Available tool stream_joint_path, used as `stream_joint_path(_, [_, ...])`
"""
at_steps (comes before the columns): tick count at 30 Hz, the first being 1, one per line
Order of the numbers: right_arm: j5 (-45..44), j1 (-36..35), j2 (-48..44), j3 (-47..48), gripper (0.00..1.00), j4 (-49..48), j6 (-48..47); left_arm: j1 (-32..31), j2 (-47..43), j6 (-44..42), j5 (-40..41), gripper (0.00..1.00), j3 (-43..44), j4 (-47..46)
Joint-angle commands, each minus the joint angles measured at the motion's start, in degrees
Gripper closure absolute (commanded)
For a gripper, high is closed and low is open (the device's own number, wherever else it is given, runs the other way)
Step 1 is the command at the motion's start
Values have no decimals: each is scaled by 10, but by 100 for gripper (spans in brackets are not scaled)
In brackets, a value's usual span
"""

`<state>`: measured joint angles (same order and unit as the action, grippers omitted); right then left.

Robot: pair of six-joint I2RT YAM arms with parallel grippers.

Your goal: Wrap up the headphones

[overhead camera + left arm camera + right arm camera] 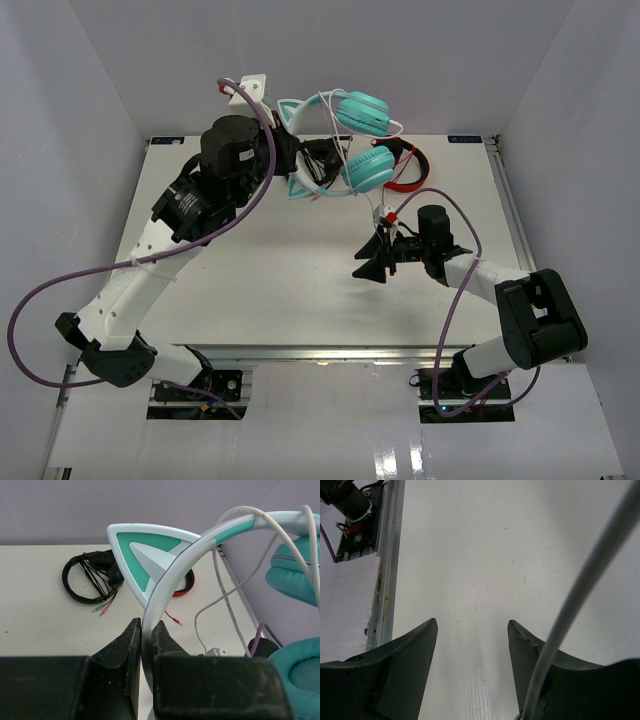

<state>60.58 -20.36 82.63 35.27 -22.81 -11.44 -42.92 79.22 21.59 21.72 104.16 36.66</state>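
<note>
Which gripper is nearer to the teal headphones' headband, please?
Left. The left gripper is shut on the headband; the right gripper is open over the table, well apart from it.

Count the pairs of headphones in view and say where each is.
3. The teal headphones are held by the headband in the left gripper; the black headphones lie on the table; the red headphones lie beside them, partly hidden.

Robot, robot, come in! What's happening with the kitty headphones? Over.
Left end effector shut on teal headphones, at the headband. Right end effector open, white cable running past one finger. Black headphones, red headphones on table behind.
</note>
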Motion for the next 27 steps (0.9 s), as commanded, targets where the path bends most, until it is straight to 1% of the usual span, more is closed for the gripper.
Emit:
stream_joint_path(1, [2,2,-12,29,35,45,-65,3,-32,22,-12,100,-8,-50])
stream_joint_path(5, [-5,8,-12,29,37,47,-77,3,-38,21,-13,100,-13,-51])
stream_joint_path(9, [-17,11,-13,27,43,45,-78,4,-44,21,-8,100,-20,-51])
stream_joint_path(12, [-24,14,-14,26,44,41,-74,3,-50,21,-2,100,-25,-52])
stream_joint_path(14, [-19,20,-13,24,42,34,-66,4,-58,25,-3,100,-28,-52])
stream_joint_path(17, [7,29,-4,24,34,25,-52,4,-71,30,-6,100,-34,-53])
stream_joint_path(19, [36,35,0,24,31,11,-39,3,-78,32,-10,100,-43,-53])
stream_joint_path(27, [117,40,13,30,30,-61,-9,3,-100,34,-48,100,-85,-56])
